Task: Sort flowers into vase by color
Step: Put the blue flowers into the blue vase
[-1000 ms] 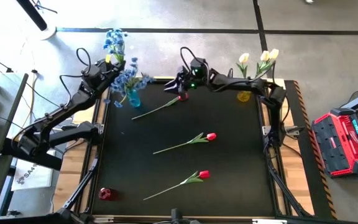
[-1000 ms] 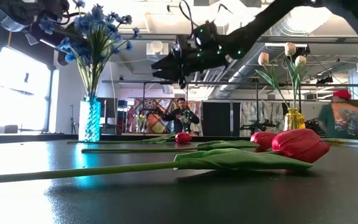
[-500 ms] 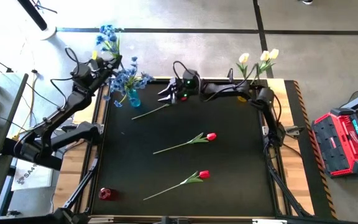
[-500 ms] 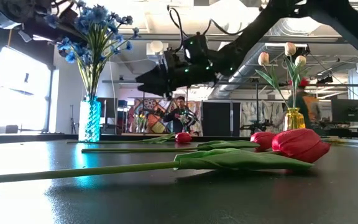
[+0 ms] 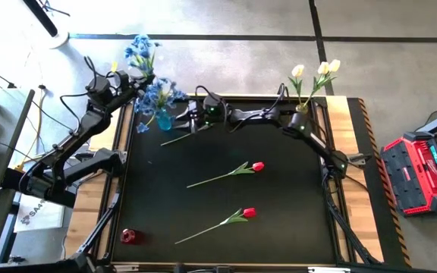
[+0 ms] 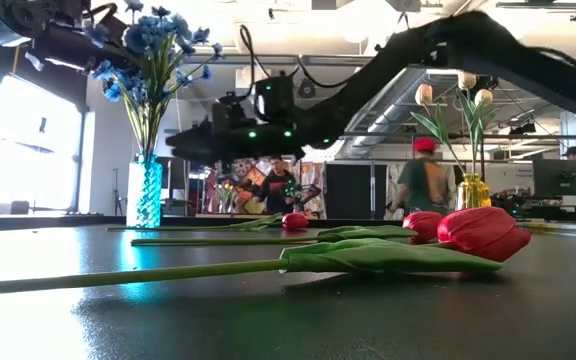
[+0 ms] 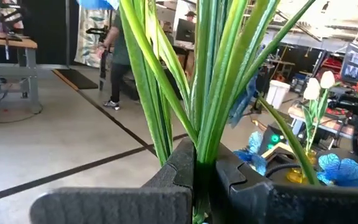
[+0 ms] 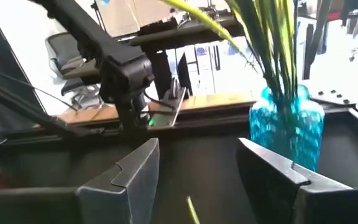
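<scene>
- Three red tulips lie flat on the black table [image 5: 294, 227]: red tulip at the far edge [image 5: 184, 135], middle red tulip [image 5: 257, 166], near red tulip [image 5: 249, 213].
- Left gripper [image 5: 131, 76]: jaws together, clamped on a blue spray [image 5: 139, 50], held raised just beside the blue vase [image 5: 163, 120], which already contains blue sprays.
- Right gripper [image 5: 190, 121]: fingers apart, nothing between them, above the stem of the far tulip, near the blue vase.
- Cream tulips [image 5: 315, 72] stand in the yellow vase [image 6: 473, 190] at the far right corner.
- Small red vase [image 5: 128, 236] stands at the near left corner.
- People show in the room behind, in the low view.
</scene>
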Robot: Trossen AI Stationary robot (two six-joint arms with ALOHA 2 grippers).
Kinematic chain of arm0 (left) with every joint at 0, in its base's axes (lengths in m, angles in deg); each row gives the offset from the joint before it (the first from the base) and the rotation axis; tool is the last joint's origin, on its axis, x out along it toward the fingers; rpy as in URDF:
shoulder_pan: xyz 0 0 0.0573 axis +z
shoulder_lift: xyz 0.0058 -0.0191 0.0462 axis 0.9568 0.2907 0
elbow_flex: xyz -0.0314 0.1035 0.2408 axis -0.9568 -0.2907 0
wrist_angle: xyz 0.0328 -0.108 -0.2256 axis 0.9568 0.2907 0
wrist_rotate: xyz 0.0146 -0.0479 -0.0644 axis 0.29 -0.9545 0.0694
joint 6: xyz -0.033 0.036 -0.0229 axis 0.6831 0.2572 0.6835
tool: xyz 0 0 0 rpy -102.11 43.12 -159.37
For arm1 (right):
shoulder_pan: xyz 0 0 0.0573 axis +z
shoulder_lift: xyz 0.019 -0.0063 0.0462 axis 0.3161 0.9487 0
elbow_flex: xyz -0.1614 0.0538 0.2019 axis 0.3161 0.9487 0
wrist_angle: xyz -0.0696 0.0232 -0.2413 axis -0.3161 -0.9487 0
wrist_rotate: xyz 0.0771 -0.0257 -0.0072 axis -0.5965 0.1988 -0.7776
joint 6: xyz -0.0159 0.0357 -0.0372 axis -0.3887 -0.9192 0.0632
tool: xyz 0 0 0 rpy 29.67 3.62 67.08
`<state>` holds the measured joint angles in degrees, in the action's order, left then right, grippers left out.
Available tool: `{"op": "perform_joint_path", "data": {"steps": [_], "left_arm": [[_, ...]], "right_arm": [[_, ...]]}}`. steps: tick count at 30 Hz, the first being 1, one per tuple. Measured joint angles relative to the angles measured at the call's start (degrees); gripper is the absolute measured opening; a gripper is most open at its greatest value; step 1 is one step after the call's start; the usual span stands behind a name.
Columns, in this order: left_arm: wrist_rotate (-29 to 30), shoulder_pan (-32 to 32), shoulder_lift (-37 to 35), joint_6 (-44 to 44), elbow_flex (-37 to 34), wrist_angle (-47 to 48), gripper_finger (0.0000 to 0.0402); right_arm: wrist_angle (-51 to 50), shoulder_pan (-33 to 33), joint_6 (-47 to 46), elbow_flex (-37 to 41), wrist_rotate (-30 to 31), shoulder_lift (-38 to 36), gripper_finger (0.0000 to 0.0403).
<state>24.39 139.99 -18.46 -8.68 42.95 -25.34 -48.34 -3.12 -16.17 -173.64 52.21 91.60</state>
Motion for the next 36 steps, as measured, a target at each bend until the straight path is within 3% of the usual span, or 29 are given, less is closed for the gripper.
{"op": "perform_joint_path", "data": {"steps": [9, 36], "left_arm": [[-2.8, 0.0, 3.0, -1.5, 0.0, 1.6, 0.0000], [-6.1, 0.0, 3.6, -13.1, 0.0, 6.5, 0.0000]], "right_arm": [[-11.2, -0.3, 4.3, -14.6, 3.4, 6.7, 0.0202], [-12.6, -1.1, 5.8, -15.0, 4.6, 6.7, 0.0202]]}}
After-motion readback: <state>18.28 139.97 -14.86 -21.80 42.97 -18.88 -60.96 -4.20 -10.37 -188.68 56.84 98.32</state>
